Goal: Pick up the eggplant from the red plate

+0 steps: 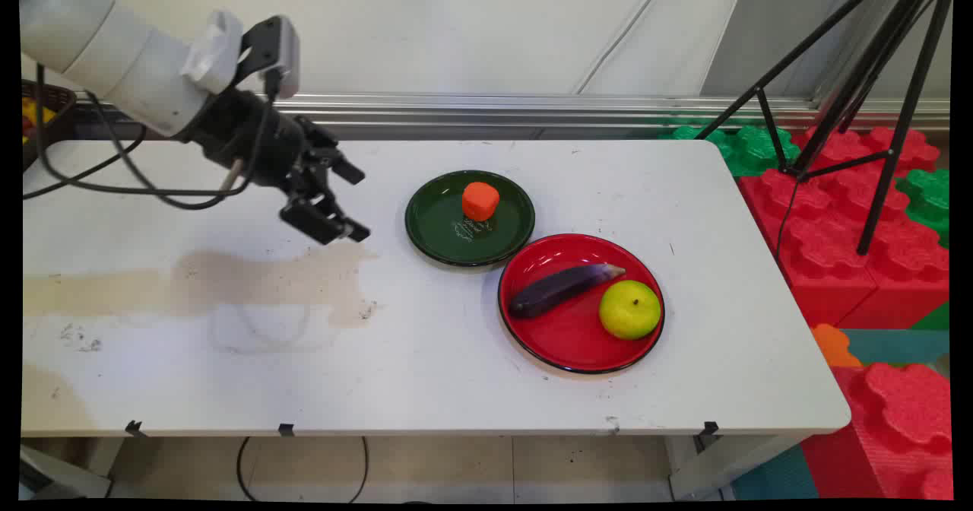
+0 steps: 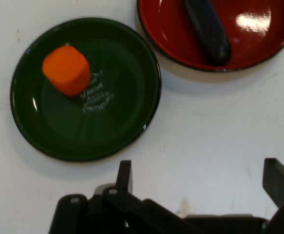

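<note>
The white tabletop (image 1: 426, 359) fills most of the main view, marked by the arm's broad tan shadow (image 1: 228, 283) at centre left. Behind it runs a pale wall with a metal rail, and at the right edge of the frame lie red and green foam blocks (image 1: 859, 214) under a black tripod (image 1: 859, 77). Right of centre sits a red plate (image 1: 562, 344) carrying a dark purple eggplant (image 1: 559, 289) and, just beside it, a yellow-green round fruit (image 1: 629, 309). Touching the red plate's upper-left rim is a smaller dark green plate (image 1: 441, 230) with an orange block (image 1: 480, 201) on it. In the upper left the gripper (image 1: 346, 203) hangs above the tabletop, its fingers spread wide apart and holding nothing; the green plate is the nearest thing, a little to its right. In the hand view the fingers (image 2: 124, 176) rise from the bottom edge, the red plate is cut off at the top, and the fruit is out of sight.
</note>
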